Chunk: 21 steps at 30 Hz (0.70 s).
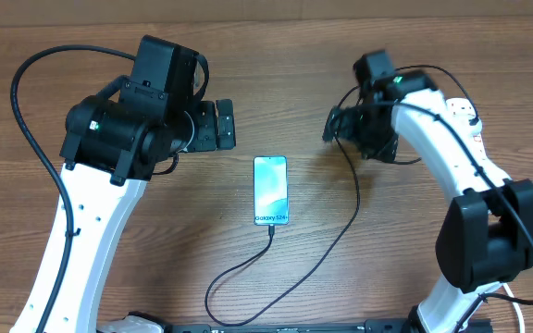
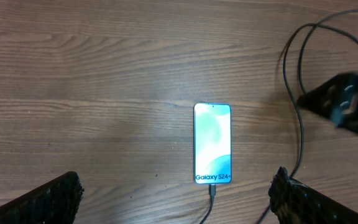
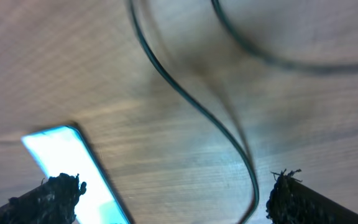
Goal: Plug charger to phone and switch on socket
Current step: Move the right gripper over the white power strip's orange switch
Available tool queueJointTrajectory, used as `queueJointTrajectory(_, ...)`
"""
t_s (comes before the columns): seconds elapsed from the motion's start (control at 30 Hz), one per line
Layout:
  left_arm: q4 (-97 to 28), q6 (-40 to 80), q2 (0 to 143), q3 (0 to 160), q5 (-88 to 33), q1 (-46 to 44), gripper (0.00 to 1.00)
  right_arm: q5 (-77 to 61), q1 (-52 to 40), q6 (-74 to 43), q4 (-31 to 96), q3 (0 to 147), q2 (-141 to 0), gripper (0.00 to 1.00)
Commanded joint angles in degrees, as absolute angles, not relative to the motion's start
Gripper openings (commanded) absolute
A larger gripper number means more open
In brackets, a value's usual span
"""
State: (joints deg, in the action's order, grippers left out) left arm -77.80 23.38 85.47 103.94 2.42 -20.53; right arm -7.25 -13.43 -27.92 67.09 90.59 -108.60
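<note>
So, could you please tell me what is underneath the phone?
The phone lies flat, screen up, on the wooden table; the charger cable meets its Galaxy-marked end rather than passing beneath it. Whatever sits directly under it is covered by the phone itself.

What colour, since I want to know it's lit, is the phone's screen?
Bright blue-teal; the phone shows best in the left wrist view.

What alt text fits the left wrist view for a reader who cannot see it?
A phone with a lit teal screen lies flat on the wooden table, the charger cable meeting its lower edge. The left gripper is open and holds nothing, its dark fingertips framing the bottom corners.
</note>
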Motion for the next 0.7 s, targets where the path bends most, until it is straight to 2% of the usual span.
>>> queueJointTrajectory(0.0, -77.7, 22.3, 85.9, 104.4, 3.2, -20.3, 1.00, -7.4, -10.5, -22.5, 69.7, 99.5, -107.4, 1.00)
queueJointTrajectory(0.3, -77.7, 22.3, 85.9, 104.4, 3.2, -20.3, 0.99, -7.0, 2.0, -18.5, 73.4, 117.8, -107.4, 1.00)
queueJointTrajectory(0.67, -77.7, 22.3, 85.9, 104.4, 3.2, -20.3, 1.00, -15.7, 25.4, -5.8, 73.3, 118.4, -107.4, 1.00)
